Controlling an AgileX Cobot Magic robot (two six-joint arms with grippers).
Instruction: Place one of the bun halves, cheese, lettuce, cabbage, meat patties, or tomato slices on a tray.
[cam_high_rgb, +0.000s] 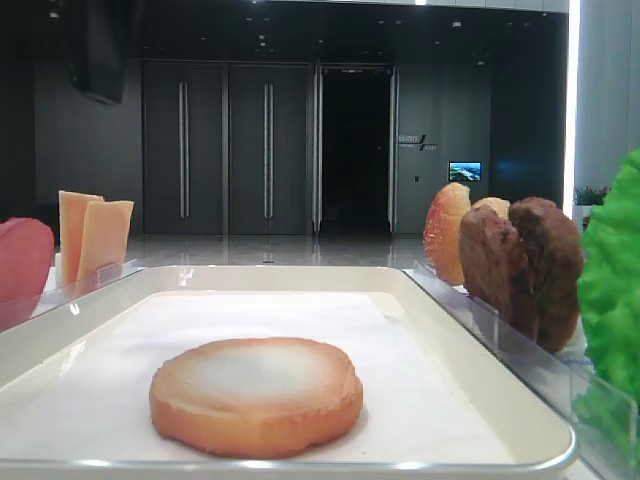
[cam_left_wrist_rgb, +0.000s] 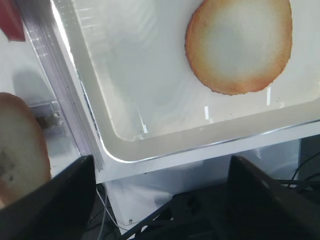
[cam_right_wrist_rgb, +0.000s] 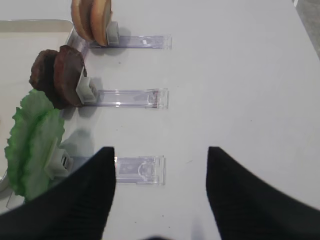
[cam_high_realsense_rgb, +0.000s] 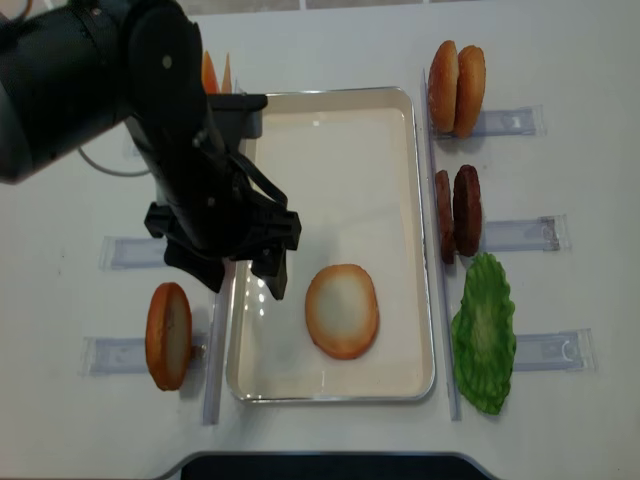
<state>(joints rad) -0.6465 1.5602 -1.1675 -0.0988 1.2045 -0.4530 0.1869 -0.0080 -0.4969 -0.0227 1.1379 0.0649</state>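
Observation:
One bun half (cam_high_realsense_rgb: 342, 310) lies flat, pale face up, on the bare floor of the cream tray (cam_high_realsense_rgb: 330, 130); it also shows in the low view (cam_high_rgb: 256, 395) and the left wrist view (cam_left_wrist_rgb: 239, 45). My left gripper (cam_high_realsense_rgb: 245, 283) hangs over the tray's left rim, left of that bun, open and empty (cam_left_wrist_rgb: 160, 200). Another bun half (cam_high_realsense_rgb: 168, 335) stands in a rack left of the tray. My right gripper (cam_right_wrist_rgb: 160, 192) is open over bare table beside the lettuce (cam_right_wrist_rgb: 32, 145). Meat patties (cam_high_realsense_rgb: 460, 210), cheese (cam_high_rgb: 92, 235) and a tomato slice (cam_high_rgb: 22, 260) stand in racks.
Clear plastic racks (cam_right_wrist_rgb: 137, 170) flank the tray on both sides. Two more bun halves (cam_high_realsense_rgb: 456, 75) stand upright at the back right. The left arm's black bulk (cam_high_realsense_rgb: 90, 80) covers the back-left table. The table's front edge runs just below the tray.

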